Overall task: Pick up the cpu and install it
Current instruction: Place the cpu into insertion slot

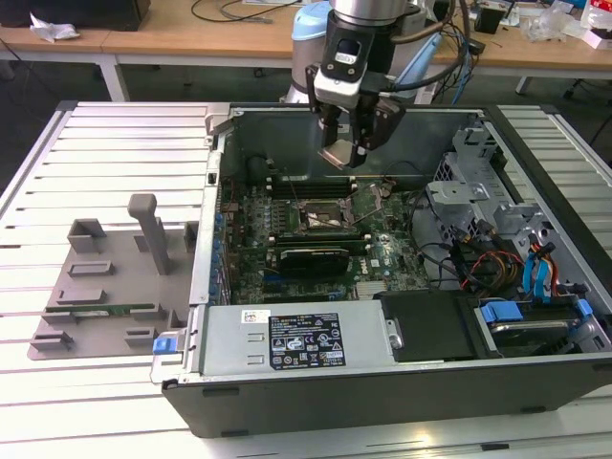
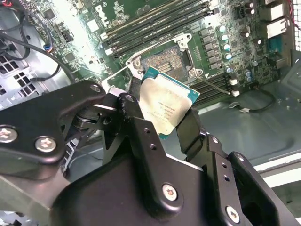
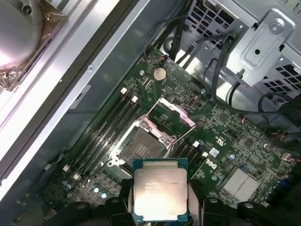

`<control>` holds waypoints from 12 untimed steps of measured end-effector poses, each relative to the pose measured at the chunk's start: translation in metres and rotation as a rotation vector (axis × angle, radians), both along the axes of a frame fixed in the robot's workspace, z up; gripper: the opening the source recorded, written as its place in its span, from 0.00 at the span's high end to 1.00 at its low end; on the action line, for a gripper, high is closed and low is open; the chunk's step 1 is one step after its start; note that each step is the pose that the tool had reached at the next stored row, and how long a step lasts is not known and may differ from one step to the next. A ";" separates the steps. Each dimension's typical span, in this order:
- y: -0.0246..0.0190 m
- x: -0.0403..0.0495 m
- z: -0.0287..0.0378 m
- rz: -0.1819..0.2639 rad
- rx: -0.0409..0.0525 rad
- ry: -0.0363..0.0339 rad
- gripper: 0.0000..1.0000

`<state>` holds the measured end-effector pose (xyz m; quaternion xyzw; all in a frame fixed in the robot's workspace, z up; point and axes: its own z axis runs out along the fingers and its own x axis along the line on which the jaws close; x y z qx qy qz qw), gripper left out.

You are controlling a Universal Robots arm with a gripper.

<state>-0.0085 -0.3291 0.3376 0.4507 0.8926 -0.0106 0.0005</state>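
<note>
Where the gripper [image 1: 346, 145] hangs above the open computer case [image 1: 287, 402], its fingers [image 2: 133, 110] are clamped on two opposite edges of the cpu [image 2: 167, 106], whose silvery top faces both wrist views. Beneath lies the bare socket [image 3: 141, 148], frame open, on the green motherboard [image 1: 382, 253]. The case rests on a slatted metal table [image 1: 115, 143]. A grey fixture [image 1: 105, 287] sits on the exterior view's left, and wooden benches [image 1: 191, 38] stand behind.

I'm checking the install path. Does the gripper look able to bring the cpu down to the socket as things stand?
Probably yes: the gripper, shut on the cpu, hangs above the socket, whose frame stands open, leaving it bare.
</note>
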 end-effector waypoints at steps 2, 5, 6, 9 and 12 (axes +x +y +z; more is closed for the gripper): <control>0.0000 0.0000 0.0000 -0.028 0.0001 0.0000 0.45; 0.0000 0.0000 0.0000 -0.072 0.0000 0.0000 0.45; 0.0000 0.0000 0.0000 -0.078 0.0000 0.0000 0.45; 0.0000 0.0000 0.0000 -0.100 0.0000 0.0000 0.45; 0.0000 0.0000 -0.0001 -0.133 0.0000 0.0000 0.45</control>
